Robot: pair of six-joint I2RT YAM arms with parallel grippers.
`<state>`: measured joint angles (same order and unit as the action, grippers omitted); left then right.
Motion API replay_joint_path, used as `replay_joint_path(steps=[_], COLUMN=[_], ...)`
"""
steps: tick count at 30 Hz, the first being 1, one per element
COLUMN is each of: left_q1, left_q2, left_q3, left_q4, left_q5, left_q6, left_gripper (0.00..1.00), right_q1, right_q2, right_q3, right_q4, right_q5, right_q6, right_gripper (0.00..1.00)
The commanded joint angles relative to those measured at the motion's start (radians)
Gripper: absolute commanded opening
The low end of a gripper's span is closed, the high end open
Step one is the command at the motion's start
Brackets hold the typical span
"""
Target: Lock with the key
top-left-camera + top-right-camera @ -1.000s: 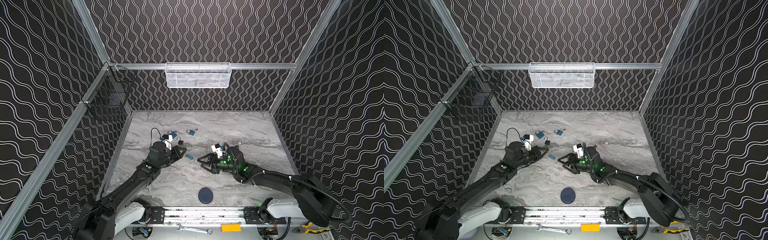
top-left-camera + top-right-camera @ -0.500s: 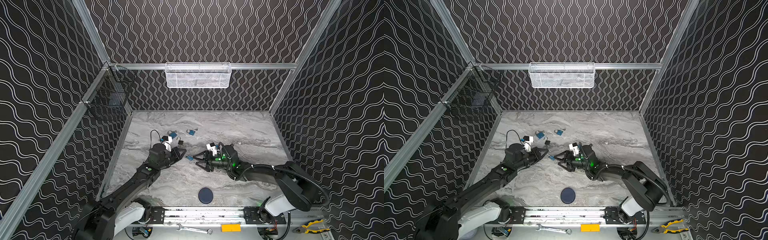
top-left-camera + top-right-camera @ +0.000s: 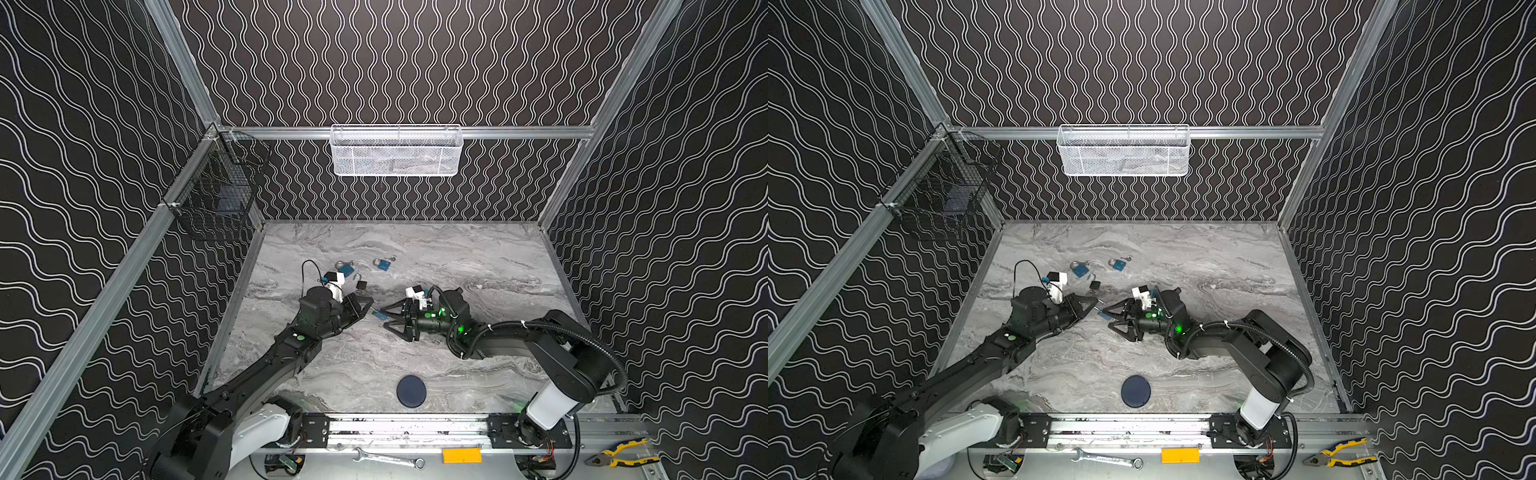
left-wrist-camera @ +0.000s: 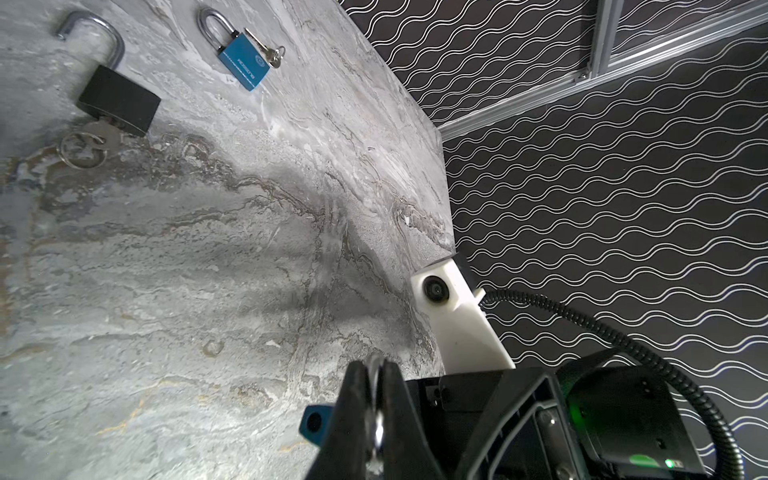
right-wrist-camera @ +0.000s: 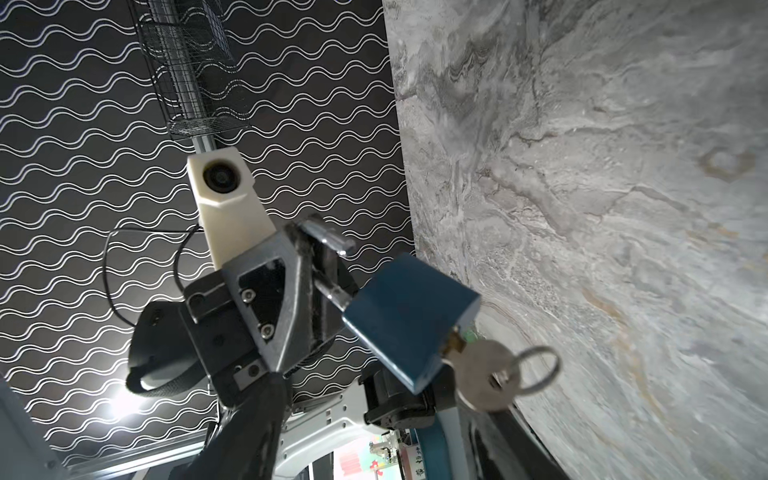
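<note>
Padlock point(image 5: 409, 320): small, stiff, slick metal, its shackle point(image 5: 328, 239) clenched in the left tool point(image 4: 373, 368); right tool point(image 3: 383, 318) gapes by the thin key point(image 5: 482, 374), likely best pinched flatwise

Place: a robot test lab, inside a closed booth.
Walls: black wavy paper point(image 3: 415, 62) on metal bars point(image 3: 498, 132).
Robots: left arm point(image 3: 270, 365) and right arm point(image 3: 519, 340) on a rail point(image 3: 407, 428).
Tools: wrench point(image 3: 388, 458), pliers point(image 3: 621, 453).
Table: grey stone-look top point(image 3: 457, 257).
</note>
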<state>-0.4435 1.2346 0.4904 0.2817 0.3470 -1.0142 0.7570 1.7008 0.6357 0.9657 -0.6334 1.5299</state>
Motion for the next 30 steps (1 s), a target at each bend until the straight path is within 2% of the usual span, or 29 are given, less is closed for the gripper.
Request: replay_joint_path(steps=[1,11,24,30], left_q1=[0.001,0.001,0.001,0.0], left_q2=[0.007,-0.011,-0.004,-0.015], left_q3=[0.008,-0.007,-0.03,-0.036], left_q4=[0.08,0.073,0.1,0.099], left_q5=[0.018,0.02,0.035,0.028], left_q6=[-0.004,-0.007,-0.015,-0.021], left_gripper=[0.0,0.0,0.0,0.0], right_q1=[-0.001,-0.009,-0.039,-0.047], right_q2=[0.031,0.107,0.109,0.079], right_q3=[0.014,0.002,0.023,0.011], right_q4=[0.089,0.281,0.313,0.265], right_q5=[-0.001,0.004,0.006,0.008], right_q6=[0.046,0.143,0.159,0.116], right_gripper=[0.67,0.67,0.66,0.63])
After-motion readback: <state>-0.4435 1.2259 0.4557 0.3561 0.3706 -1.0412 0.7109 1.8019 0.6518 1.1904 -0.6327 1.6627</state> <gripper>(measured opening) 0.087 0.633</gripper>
